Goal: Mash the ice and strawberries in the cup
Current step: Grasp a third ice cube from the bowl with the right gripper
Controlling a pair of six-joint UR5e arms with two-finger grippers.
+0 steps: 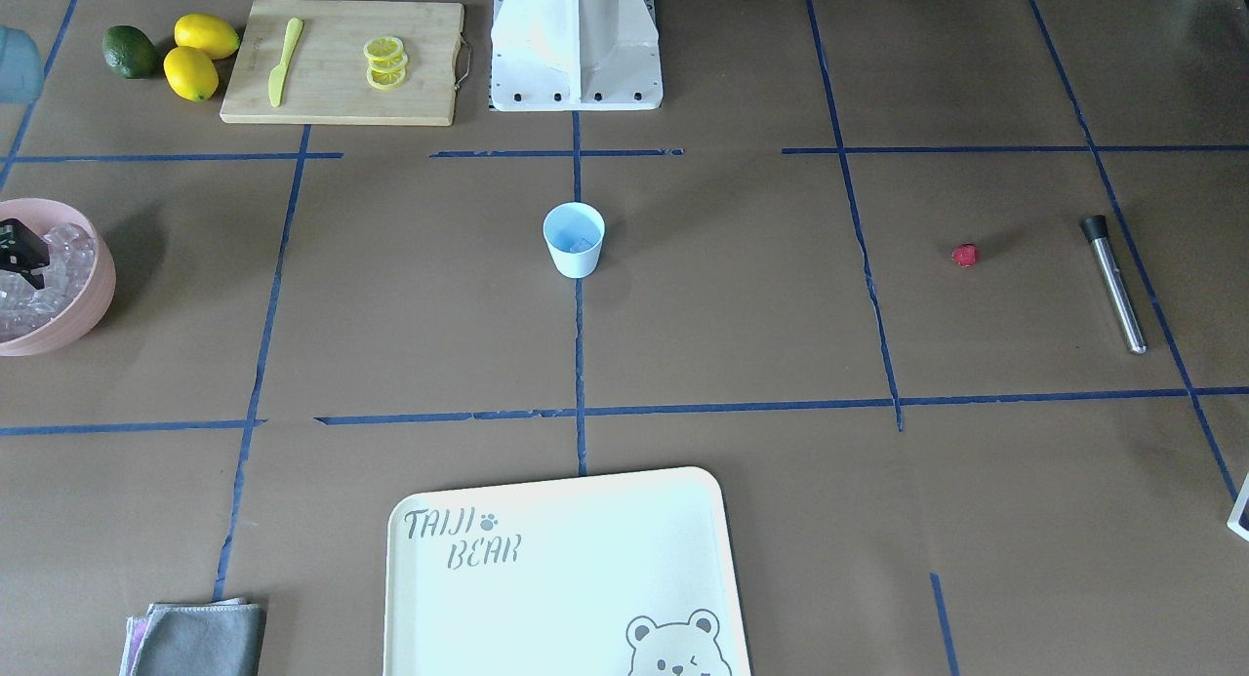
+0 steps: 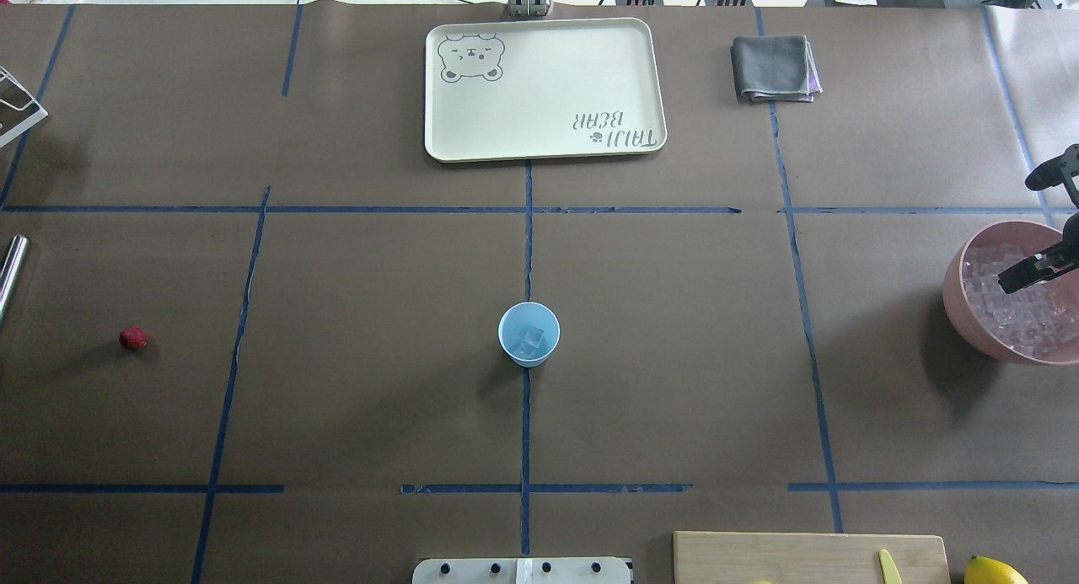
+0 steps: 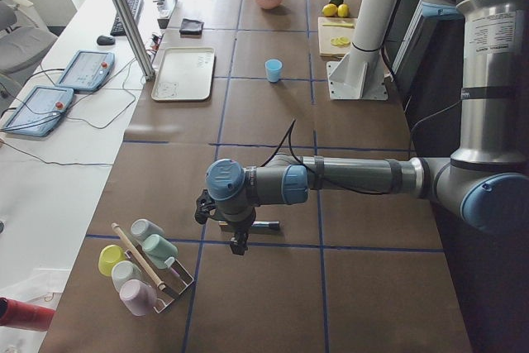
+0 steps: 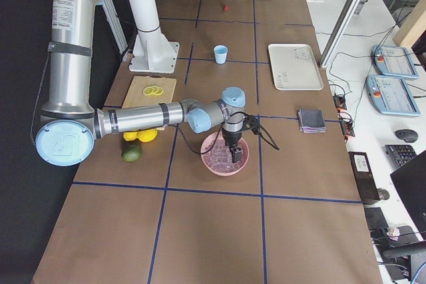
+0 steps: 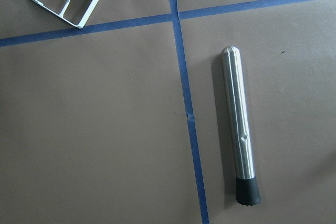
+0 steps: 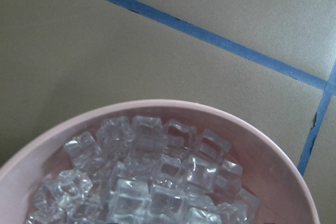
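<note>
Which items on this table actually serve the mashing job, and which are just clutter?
For the job: cup, ice in the pink bowl, strawberry, muddler.
Lying about: tray, grey cloth, cutting board, lemon slices, yellow knife, lemons, green fruit, cup rack.

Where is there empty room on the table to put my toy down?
Big bare patches lie between the cup and the strawberry, and between the cup and the pink bowl. The tray is bare too. It is crowded by the cutting board, with lemons beside it.
</note>
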